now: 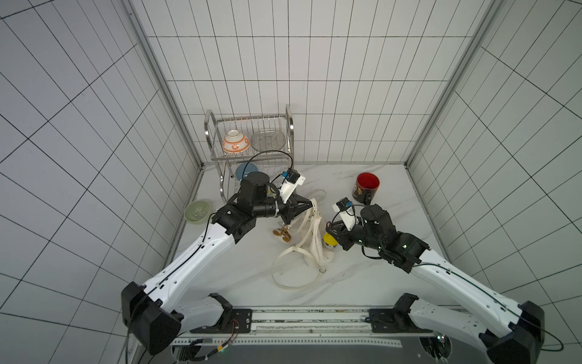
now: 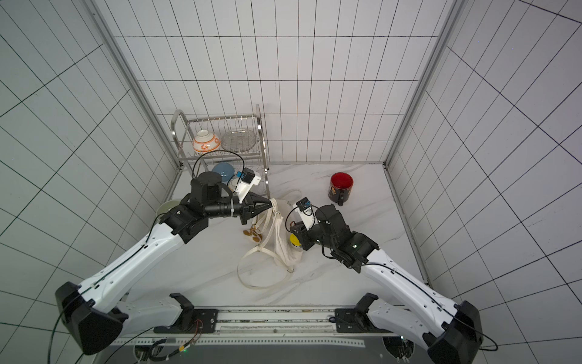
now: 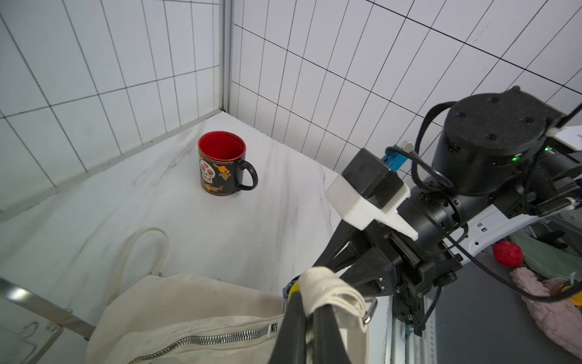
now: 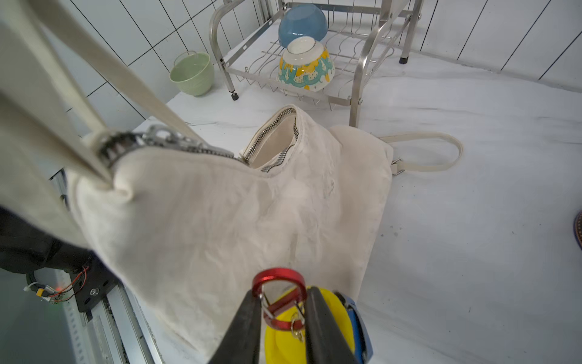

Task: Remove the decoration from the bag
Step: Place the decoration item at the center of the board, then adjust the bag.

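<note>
Soft, light cream fabric sling bag (image 4: 220, 205) droops mid-table from left gripper (image 3: 310, 299) clamped on its strap end; right gripper (image 4: 282, 299) jaws straddle the stiff, slick red metal carabiner (image 4: 278, 274) w/ yellow disc decoration (image 4: 283, 346) beside bag's low corner, prob. touching, grip unclear; best hold: clip's gate.

Mock kitchen test booth, white tiled walls (image 1: 346, 78), marble counter (image 1: 362, 252), dish rack (image 1: 208, 129)

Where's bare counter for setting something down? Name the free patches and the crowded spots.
Free: the marble table between the mug and the right wall; the near strip between the strap loop and the front rail. Crowded: the middle, with the bag and its straps; the far-left corner, with the rack and green bowl.
</note>
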Controlling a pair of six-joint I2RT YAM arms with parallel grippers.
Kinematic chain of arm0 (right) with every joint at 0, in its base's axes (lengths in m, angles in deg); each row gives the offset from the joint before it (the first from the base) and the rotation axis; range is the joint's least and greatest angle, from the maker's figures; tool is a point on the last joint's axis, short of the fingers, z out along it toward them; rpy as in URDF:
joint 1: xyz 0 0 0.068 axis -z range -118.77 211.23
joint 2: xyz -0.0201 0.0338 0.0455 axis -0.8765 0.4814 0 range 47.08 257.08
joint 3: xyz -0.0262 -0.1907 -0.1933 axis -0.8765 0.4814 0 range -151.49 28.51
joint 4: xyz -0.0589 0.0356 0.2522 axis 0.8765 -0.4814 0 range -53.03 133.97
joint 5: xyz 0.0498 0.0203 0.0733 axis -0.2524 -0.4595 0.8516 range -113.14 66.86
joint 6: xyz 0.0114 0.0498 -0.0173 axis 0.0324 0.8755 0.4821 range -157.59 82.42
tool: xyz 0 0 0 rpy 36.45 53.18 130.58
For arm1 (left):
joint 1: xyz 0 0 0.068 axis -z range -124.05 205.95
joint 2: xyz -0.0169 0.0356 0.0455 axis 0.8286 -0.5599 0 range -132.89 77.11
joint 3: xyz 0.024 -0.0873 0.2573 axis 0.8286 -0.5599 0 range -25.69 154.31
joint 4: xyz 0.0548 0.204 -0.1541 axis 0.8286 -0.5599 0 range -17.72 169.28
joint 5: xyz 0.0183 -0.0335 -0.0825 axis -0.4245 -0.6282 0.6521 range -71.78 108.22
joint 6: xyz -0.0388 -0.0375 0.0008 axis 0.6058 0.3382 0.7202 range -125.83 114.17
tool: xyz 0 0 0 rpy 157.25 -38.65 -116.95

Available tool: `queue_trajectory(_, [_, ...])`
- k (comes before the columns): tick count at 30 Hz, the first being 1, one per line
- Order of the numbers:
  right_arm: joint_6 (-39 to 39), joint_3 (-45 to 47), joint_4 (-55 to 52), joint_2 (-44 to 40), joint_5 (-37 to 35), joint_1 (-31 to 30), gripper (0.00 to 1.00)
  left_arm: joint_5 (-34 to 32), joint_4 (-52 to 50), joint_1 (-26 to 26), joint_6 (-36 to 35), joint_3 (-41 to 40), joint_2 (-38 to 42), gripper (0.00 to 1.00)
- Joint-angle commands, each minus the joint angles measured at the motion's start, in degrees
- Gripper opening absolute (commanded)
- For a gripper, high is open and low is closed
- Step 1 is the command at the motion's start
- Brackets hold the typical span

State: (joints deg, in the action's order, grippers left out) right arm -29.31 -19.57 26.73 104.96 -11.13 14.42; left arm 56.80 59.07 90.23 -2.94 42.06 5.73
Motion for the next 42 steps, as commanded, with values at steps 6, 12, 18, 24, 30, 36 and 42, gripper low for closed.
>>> queue_trajectory(6, [3.7,-1.1,3.7,-0.6,3.4,2.2,0.31,1.1,4.4,4.0,1.6,0.1,-4.9,0.0])
queue_trajectory(12, [3.3,0.0,5.2,-2.3,2.8,3.2,0.39,-1.0,4.3,3.9,0.5,0.8,-7.8,0.0])
queue_trajectory(18, [4.7,1.7,3.6,-5.9,1.7,9.0,0.49,-8.0,1.2,1.2,2.0,2.6,-6.0,0.0])
queue_trajectory(24, [4.1,2.1,5.0,-9.7,13.6,13.4,0.59,-12.9,0.1,-0.7,6.4,6.6,-5.0,0.0])
queue_trajectory(30, [6.9,4.0,13.2,-8.3,18.5,11.5,0.66,-16.4,-1.3,-1.0,7.6,10.0,-5.7,0.0])
queue_trajectory(36, [1.1,2.1,14.3,-2.5,6.7,3.6,0.77,-18.5,-2.4,-1.0,11.0,10.8,-6.3,0.0])
queue_trajectory(42, [-1.2,-0.1,16.3,3.9,-1.0,-1.5,1.0,-18.8,-3.3,-0.2,13.1,10.5,-5.8,0.0])
